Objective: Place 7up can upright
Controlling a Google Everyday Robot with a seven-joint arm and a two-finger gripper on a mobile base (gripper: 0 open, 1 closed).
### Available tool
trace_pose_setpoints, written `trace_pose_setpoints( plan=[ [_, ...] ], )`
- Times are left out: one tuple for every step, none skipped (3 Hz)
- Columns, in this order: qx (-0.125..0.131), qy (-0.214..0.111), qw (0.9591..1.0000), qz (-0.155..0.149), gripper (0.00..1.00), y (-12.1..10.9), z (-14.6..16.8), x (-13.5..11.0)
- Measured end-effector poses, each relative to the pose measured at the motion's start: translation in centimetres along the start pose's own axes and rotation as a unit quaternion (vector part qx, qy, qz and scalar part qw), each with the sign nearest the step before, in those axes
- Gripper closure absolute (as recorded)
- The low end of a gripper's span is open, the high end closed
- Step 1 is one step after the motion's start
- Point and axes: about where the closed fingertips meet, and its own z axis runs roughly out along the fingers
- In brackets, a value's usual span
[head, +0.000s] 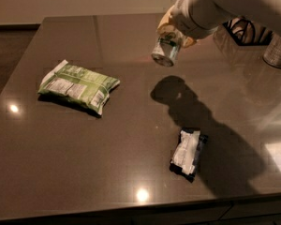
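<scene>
Firstly, we list the gripper (172, 32): at the top right, above the table (131, 139), clamped on the 7up can (165, 51). We note the can held aloft and tilted, one shiny round end facing down toward the camera, clear of the surface; its shadow (171, 90) falls on the tabletop just below. We record a green snack bag (78, 85), flat at left, well apart from the can. Next, a small dark packet (188, 154) with a white face, near the front edge. At far right we log a black wire basket (246, 31) and a silver vessel (277, 53), partly cut off
</scene>
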Motion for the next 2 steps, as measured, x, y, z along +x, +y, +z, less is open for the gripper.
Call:
trace_pose_setpoints(
  plan=[
    [0.044,0.038,0.9963,-0.063,1.0,0.22,0.46,0.48],
    [0.104,0.071,0.9873,-0.096,1.0,-0.49,0.82,0.54]
  ],
)
